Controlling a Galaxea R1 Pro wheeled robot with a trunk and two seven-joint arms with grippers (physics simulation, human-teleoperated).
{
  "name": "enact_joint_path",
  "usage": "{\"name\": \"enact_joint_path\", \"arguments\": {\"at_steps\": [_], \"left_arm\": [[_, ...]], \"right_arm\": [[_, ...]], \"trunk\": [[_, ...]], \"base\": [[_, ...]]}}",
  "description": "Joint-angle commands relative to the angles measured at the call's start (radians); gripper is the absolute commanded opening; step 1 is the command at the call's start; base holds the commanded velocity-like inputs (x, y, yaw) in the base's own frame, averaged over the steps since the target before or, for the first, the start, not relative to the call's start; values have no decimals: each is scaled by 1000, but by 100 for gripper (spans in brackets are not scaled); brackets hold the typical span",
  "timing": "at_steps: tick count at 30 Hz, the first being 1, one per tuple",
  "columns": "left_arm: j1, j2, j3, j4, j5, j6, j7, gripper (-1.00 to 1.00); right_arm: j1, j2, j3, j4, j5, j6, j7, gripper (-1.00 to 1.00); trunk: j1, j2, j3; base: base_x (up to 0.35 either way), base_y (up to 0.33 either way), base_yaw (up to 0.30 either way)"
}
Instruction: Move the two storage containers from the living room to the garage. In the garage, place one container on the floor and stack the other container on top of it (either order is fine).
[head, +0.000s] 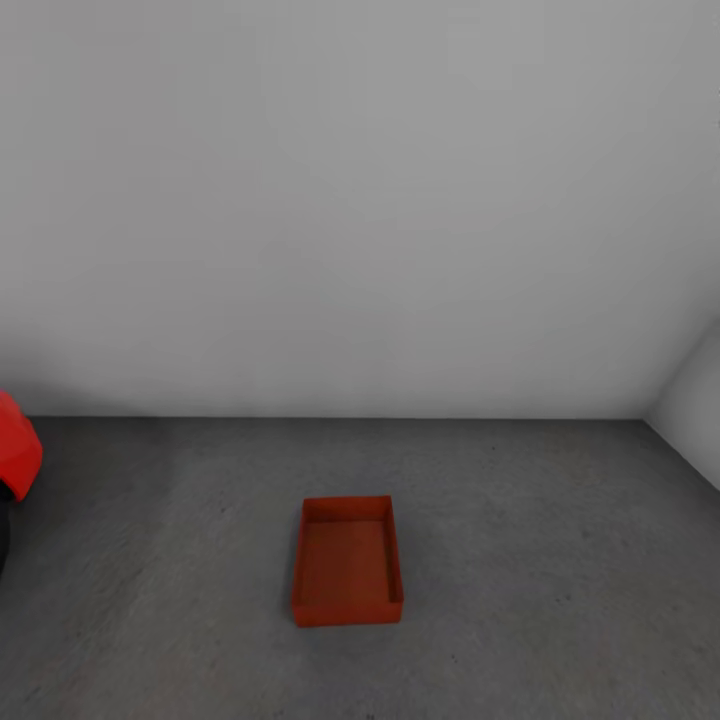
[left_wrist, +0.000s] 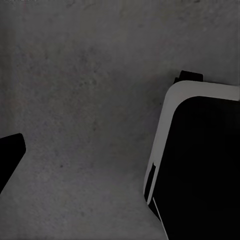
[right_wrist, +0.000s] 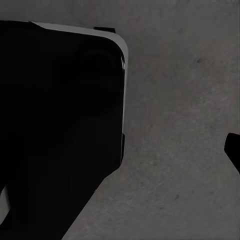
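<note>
The garage has a pale grey wall (head: 360, 200) filling the head view from nine through twelve to three o'clock, and the dark grey floor (head: 550, 560) runs below it, its rough surface also lying under both wrist cameras. On that floor, at about six o'clock and well apart from the wall, one orange-red container (head: 347, 561) sits upright, open and empty, with the red car (head: 18, 455) cut off at the nine o'clock edge. In each wrist view a black, white-edged robot part (left_wrist: 200, 165) hangs above the floor, and a dark tip (left_wrist: 10, 157) shows at the edge, so whether the fingers stand wide or narrow cannot be told.
</note>
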Motion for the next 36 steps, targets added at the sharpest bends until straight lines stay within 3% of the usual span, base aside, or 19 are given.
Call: {"name": "enact_joint_path", "arguments": {"at_steps": [1,36], "left_arm": [[-1,0,0,1,8,-4,0,100],[-1,0,0,1,8,-4,0,100]], "right_arm": [[-1,0,-3,3,10,-4,-6,100],[-1,1,-3,3,11,-3,-6,100]], "trunk": [[0,-1,0],[0,-1,57]], "base": [[0,0,0],[0,0,0]]}}
